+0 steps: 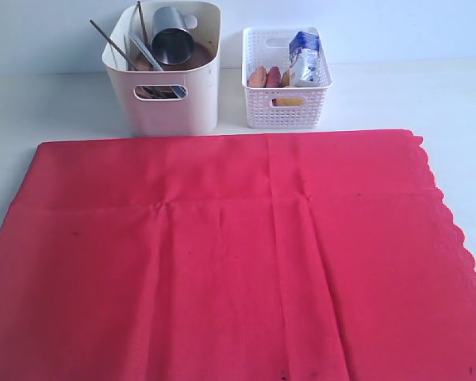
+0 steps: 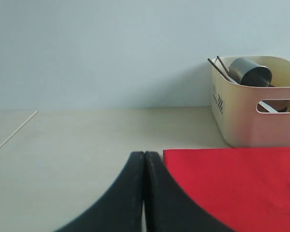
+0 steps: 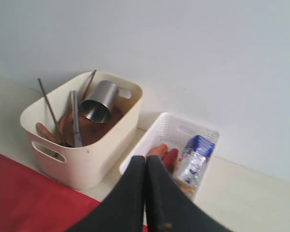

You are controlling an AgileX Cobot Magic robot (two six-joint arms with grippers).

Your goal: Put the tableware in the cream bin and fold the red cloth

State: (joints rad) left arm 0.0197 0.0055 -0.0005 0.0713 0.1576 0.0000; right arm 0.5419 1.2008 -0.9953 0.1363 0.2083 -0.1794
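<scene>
The red cloth [image 1: 222, 262] lies spread flat over the front of the worktop [image 1: 63, 103]. In the exterior view its long axis runs from side to side and its scalloped edge is on the right. Fold creases cross it both ways.

Just behind the cloth's rear edge, left of the middle, the cream bin [image 1: 174, 115] stands upright near the wall. Inside it the steel cup [image 1: 171, 45] lies tipped over, with its open mouth facing the worktop's front edge. The dark chopsticks [image 1: 109, 37] stand on end, their upper ends slanting out over the bin's left and rear rim. The silver table knife [image 3: 76, 121] leans steeply with one end up, and the round brown plate [image 3: 94, 130] sits low beneath the cup.

Just beside the bin on the right is a white lattice basket [image 1: 285, 107] holding a milk carton [image 1: 305, 59] and other food.

The left gripper [image 2: 144, 157] has its fingers pressed together with nothing between them, and it is held up out of the exterior view, pointing nearly level. The right gripper [image 3: 146, 162] is likewise closed and empty, held back from the bin and basket.
</scene>
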